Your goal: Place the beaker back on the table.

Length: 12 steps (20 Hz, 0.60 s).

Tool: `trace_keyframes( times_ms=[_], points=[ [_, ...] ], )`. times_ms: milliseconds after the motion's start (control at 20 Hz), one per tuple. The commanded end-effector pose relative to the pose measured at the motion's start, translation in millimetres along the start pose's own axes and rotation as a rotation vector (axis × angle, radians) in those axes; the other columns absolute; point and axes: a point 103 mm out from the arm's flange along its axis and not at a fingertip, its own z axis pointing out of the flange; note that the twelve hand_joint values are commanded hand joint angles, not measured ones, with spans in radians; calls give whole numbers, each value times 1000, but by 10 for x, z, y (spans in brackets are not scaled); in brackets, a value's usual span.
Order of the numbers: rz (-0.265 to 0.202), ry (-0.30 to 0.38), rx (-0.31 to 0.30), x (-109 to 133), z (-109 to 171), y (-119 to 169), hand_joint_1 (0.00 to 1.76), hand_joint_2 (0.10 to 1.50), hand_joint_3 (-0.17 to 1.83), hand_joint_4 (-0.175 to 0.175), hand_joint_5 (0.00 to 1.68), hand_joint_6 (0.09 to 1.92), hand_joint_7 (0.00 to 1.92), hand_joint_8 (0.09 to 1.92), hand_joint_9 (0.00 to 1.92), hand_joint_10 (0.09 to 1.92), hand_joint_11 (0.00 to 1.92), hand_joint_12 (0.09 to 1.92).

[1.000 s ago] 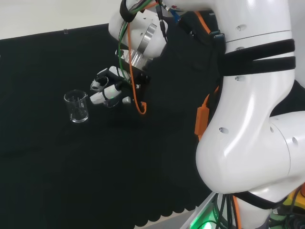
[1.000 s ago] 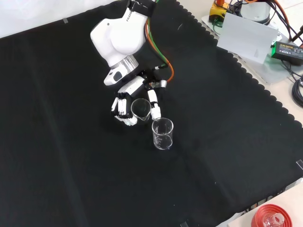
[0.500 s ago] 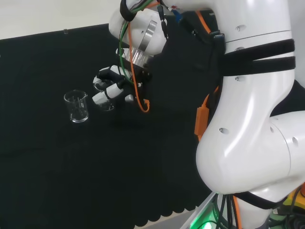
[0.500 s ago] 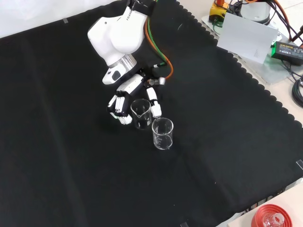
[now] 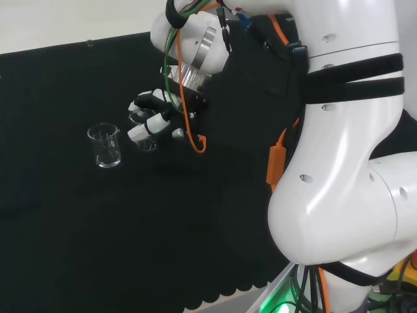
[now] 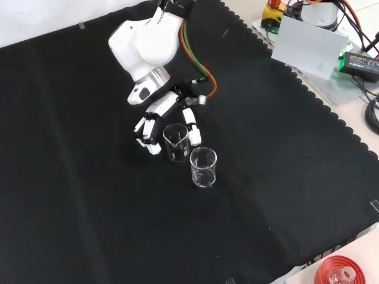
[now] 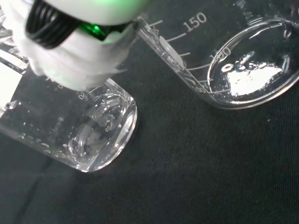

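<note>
Since a second ago we see the held beaker (image 6: 176,142) go from tipped to upright, and the hand (image 6: 155,122) with it has shifted a little toward the upper left of the front view. In the front view the fingers (image 6: 146,134) curl round the beaker's left side and the thumb (image 6: 192,125) lies against its right side, so we read the hand as closed on it. In the head view the hand (image 5: 152,116) sits left of the arm's big white links (image 5: 345,169), with the beaker (image 5: 143,130) showing faintly between the fingertips. We cannot tell from these two views whether its base already touches the black cloth (image 6: 83,207) of the surface. In the wrist view the beaker's round base (image 7: 100,128) lies close over the cloth (image 7: 196,177), beneath a blurred white part of the hand (image 7: 77,56).

A second beaker (image 6: 203,167) stands upright on the cloth just beside the held one, nearer the camera in the front view and apart from the fingers. In the head view this second beaker (image 5: 105,145) stands to the left of the hand, and in the wrist view its printed scale and base (image 7: 243,65) appear next to the held beaker. An orange cable (image 5: 189,130) loops down beside the wrist in the head view. At the lower right corner of the front view a red ribbed ring (image 6: 343,272) lies off the cloth.
</note>
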Motion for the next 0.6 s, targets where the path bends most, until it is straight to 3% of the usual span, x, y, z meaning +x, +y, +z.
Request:
trace_keyframes(
  times_ms=[50,600],
  points=[
    [1,31,-40,7,-30,-18,895,529,759,-74,425,716,537,696,540,707,66,1379],
    [-8,-38,-27,109,-149,-95,893,532,754,-74,427,692,531,697,536,708,63,1380]
  ],
)
